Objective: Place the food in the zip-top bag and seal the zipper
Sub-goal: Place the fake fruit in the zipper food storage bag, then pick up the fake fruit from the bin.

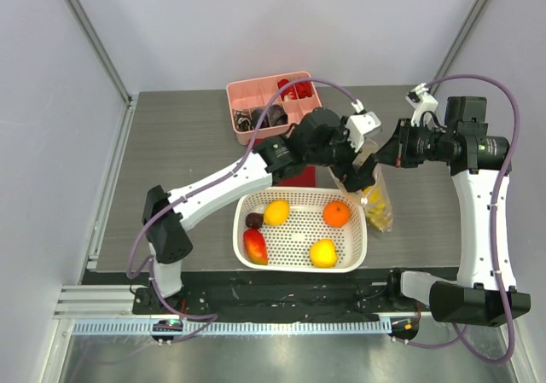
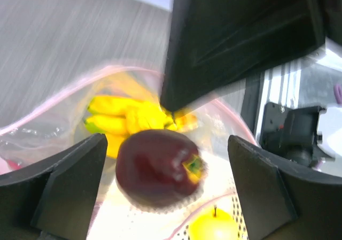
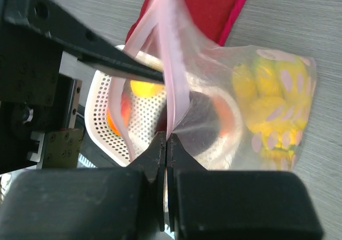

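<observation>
The clear zip-top bag [image 1: 376,197] stands at the basket's right end with a yellow banana [image 2: 125,120] inside. My right gripper [image 3: 165,141] is shut on the bag's pink-tinted zipper rim [image 3: 171,63] and holds the mouth up. My left gripper [image 2: 166,139] is open over the mouth. A dark purple plum [image 2: 157,168], blurred, sits between its fingers and touches neither; it also shows as a dark shape through the bag wall [image 3: 200,122]. In the white basket [image 1: 294,236] lie a lemon [image 1: 276,212], an orange [image 1: 337,214], another lemon [image 1: 323,252], a mango [image 1: 255,246] and a plum [image 1: 254,220].
A pink tray [image 1: 273,101] with small red and dark items stands at the back. A red cloth [image 1: 299,176] lies behind the basket, under the left arm. Both grippers [image 1: 371,165] are crowded together at the bag mouth.
</observation>
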You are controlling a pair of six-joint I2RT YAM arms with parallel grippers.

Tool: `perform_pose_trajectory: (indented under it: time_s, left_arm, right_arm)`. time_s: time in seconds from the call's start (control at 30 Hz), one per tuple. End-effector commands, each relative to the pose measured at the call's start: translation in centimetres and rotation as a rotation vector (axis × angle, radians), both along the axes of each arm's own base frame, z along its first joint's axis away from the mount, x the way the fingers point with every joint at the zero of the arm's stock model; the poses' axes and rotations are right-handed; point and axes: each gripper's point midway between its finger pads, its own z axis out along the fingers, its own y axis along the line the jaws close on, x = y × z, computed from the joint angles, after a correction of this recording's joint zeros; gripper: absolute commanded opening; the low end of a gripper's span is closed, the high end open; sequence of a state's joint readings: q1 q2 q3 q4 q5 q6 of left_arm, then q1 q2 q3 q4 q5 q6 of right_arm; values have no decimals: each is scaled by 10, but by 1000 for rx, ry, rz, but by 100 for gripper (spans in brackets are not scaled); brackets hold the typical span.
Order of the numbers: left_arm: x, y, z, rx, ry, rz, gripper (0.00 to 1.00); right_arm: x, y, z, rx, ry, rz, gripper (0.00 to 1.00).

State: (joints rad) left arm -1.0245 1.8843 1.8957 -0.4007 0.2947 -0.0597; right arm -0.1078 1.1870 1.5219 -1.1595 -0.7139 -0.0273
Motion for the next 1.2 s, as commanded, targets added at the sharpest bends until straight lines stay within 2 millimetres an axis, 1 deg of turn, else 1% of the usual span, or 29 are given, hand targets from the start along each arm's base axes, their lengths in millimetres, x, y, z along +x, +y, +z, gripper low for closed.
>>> perform_pose_trajectory:
  time_s: [0.0,0.03,0.07,0.1,0.13,0.17,0.2,0.23,0.3,0.33,0.4,0.43,0.5,0.53,0.6,0.63,0.7,0.73,0.77,0.83,0.87,0.93,0.97,1.0,1.07,1.1,1.17]
  left_arm:
    - [-29,30,50,-137,-31,-62,100]
    - [-32,36,62,-179,-61,-63,100]
    - [-35,43,49,-157,-50,-59,100]
    - [-41,55,65,-183,-73,-56,100]
    - [-45,62,57,-158,-64,-56,100]
    - [-47,68,54,-144,-65,-56,100]
    - [-50,78,58,-145,-77,-46,100]
    - [-54,85,37,-97,-51,-47,100]
    - [-64,96,18,-61,-37,-68,100]
    - [-70,105,-3,-36,-17,-67,100]
    - [-78,110,-26,-9,8,-75,100]
    - [-81,113,-46,27,23,-63,100]
    - [-91,110,-65,63,30,-81,100]
    - [-89,107,-79,89,39,-67,100]
    - [-91,101,-93,107,65,-58,100]
    - [-88,94,-108,117,95,-24,100]
    - [-85,86,-122,113,111,4,100]
    - [-89,81,-130,118,130,12,100]
    - [-89,78,-143,138,140,17,100]
    - [-93,68,-152,149,143,7,100]
    - [-94,65,-167,179,160,7,100]
    - [-93,57,-172,186,167,1,100]
    - [-93,55,-178,200,175,1,100]
    - [-92,54,-188,220,183,3,100]
    - [-93,53,-199,240,193,2,100]
    - [-94,53,-209,259,199,-7,100]
    - [-95,55,-215,268,198,-14,100]
  right_arm:
    - [7,-8,7,-28,-40,-55,1]
    - [6,-9,6,-19,-25,-74,1]
    - [7,-10,3,-17,-17,-82,1]
    - [6,-10,0,-12,-6,-85,1]
    - [6,-9,-2,-9,-1,-84,1]
    - [7,-10,-2,-8,-6,-94,1]
    - [7,-10,-3,-7,-2,-98,1]
    - [8,-10,-3,-9,-2,-101,1]
    - [11,-12,-3,-7,-5,-111,1]
    - [11,-12,-3,-7,-3,-115,1]
    - [12,-13,-5,-7,-1,-121,1]
    - [12,-13,-5,-8,-1,-122,1]
    - [11,-14,-7,-12,2,-126,1]
    - [11,-14,-7,-15,3,-129,1]
    - [12,-15,-7,-16,1,-137,1]
    - [13,-16,-7,-19,-3,-141,1]
    - [14,-17,-8,-17,2,-148,1]
    - [14,-18,-8,-17,1,-152,1]
    - [15,-18,-9,-18,4,-154,1]
    - [15,-20,-10,-19,5,-158,1]
    - [16,-20,-10,-18,6,-158,1]
    - [15,-21,-10,-21,2,-156,1]
    - [14,-21,-9,-23,-3,-154,1]
    - [14,-21,-10,-26,0,-154,1]
    - [13,-21,-11,-31,5,-151,1]
    - [13,-22,-12,-32,9,-151,1]
    - [13,-22,-13,-33,13,-148,1]
